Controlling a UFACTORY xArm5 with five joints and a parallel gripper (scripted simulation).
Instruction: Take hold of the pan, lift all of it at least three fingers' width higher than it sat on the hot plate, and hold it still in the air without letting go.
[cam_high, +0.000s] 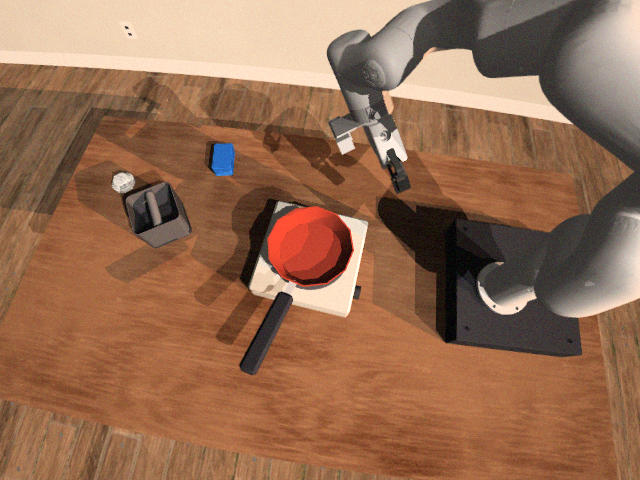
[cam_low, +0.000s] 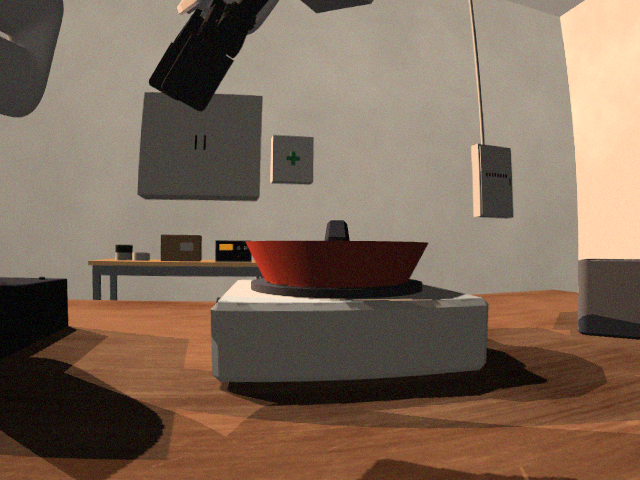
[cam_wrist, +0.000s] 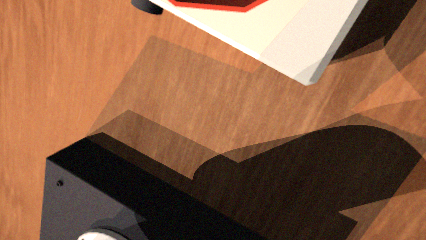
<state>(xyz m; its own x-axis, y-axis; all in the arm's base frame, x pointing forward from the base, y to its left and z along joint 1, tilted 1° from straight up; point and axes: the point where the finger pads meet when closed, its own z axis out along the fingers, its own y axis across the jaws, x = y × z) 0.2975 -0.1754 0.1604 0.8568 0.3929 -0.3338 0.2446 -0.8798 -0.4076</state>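
Observation:
A red pan (cam_high: 311, 245) with a long black handle (cam_high: 265, 332) sits on the white hot plate in the middle of the table. The handle points toward the front left, off the plate's edge. In the exterior view the pan (cam_low: 336, 262) rests level on the plate's dark ring. My gripper (cam_high: 398, 173) is open and empty, high in the air behind and to the right of the pan. It also shows at the top left of the exterior view (cam_low: 193, 72). The wrist view shows a corner of the hot plate (cam_wrist: 280, 35) and a sliver of the pan (cam_wrist: 215, 4).
My black base (cam_high: 509, 289) stands to the right of the hot plate. A grey holder with a cylinder (cam_high: 156, 212), a small white jar (cam_high: 123, 181) and a blue block (cam_high: 222, 158) lie at the back left.

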